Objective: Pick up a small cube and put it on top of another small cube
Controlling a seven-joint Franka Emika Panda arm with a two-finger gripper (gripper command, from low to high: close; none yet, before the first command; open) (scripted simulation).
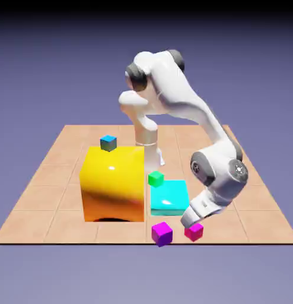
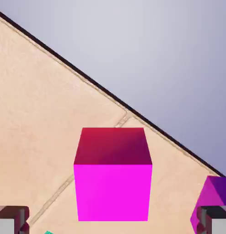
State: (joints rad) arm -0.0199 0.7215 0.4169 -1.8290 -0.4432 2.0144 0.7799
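Magenta cube [image 2: 113, 176] sat between the spread-open gripper [image 2: 113, 221] fingers, ungrasped; purple cube [image 2: 215, 201] was so near that one finger could've bumped it.

So here's the count you're looking at. Four small cubes: a magenta cube [image 1: 194, 231] [image 2: 113, 176], a purple cube [image 1: 162, 233] [image 2: 215, 201] just beside it, a green cube [image 1: 155, 178] and a blue cube [image 1: 108, 143]. Two big blocks: one yellow-orange block [image 1: 112, 184] with the blue cube on top, and one flat cyan block [image 1: 169, 198] right next to the yellow-orange block, green cube at its far corner. One tiled table [image 1: 48, 202] under everything.
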